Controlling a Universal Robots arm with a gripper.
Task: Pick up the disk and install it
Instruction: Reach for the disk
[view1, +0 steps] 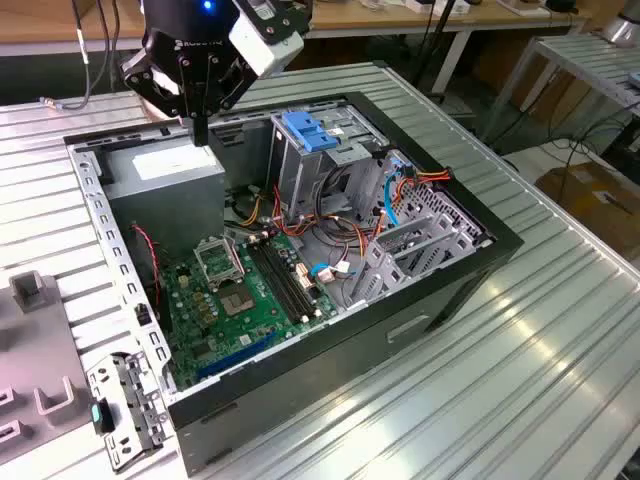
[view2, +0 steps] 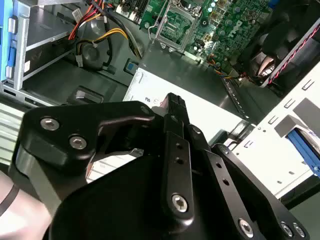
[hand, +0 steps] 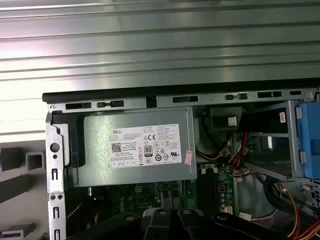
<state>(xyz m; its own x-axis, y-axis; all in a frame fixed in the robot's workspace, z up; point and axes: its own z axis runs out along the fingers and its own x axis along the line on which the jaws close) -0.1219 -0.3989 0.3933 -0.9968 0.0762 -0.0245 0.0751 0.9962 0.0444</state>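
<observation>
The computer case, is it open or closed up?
Open. The computer case has no side cover on, so the green circuit board, the coloured wires and the grey power box inside all show.

Robotics lab or workshop — an opened desktop computer case (view1: 400, 325) on a ribbed metal worktable (view1: 520, 400), cable-draped wooden benches (view1: 500, 22) far behind, a cardboard box (view1: 590, 195) on the floor.

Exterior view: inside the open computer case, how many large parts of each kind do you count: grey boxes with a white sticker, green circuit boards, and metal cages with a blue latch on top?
grey box with a white sticker: 1
green circuit board: 1
metal cage with a blue latch on top: 1
Total: 3
</observation>
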